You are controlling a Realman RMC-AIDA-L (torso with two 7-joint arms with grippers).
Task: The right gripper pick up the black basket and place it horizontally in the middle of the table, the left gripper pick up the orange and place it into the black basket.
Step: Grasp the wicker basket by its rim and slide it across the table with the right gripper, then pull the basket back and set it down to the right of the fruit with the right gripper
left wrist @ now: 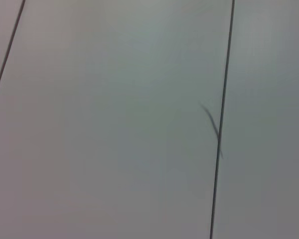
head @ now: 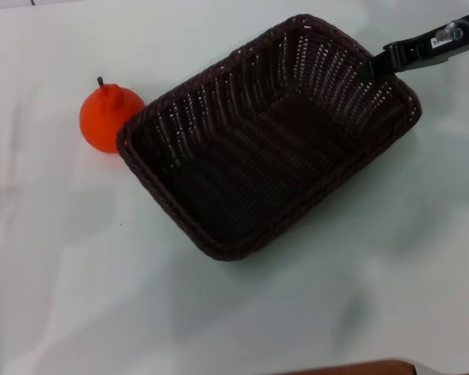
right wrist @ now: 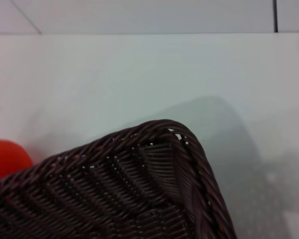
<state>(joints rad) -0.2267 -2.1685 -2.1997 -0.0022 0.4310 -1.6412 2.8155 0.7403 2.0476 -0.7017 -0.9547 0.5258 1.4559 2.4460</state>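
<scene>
We are in the first step: positioning the basket (head: pixel 270 141) with the right gripper (head: pixel 373 66). In the head view this gripper reaches in from the far right and meets the basket's rim at its far right side. It appears to be clamped on the rim there, though the fingertips themselves are hard to make out against the dark weave, so we treat the grip as a judgement. The right wrist view shows a rounded corner of the basket and part of the orange at the left edge, with the table (right wrist: pixel 139 74) beyond.

The basket sits near the middle of the table (head: pixel 78 273), but skewed: its long axis runs diagonally across the head view, not level. We cannot tell whether it rests fully on the surface or is slightly lifted. The orange (head: pixel 108 117) stands at the basket's left corner, touching or just beside the rim.

The left gripper is not in view; its wrist camera shows only a blank pale surface with thin dark lines.

The next move calls for turning the basket until it lies level, taking care that the swinging left corner does not knock the orange away. After release, the left arm fetches the orange.
</scene>
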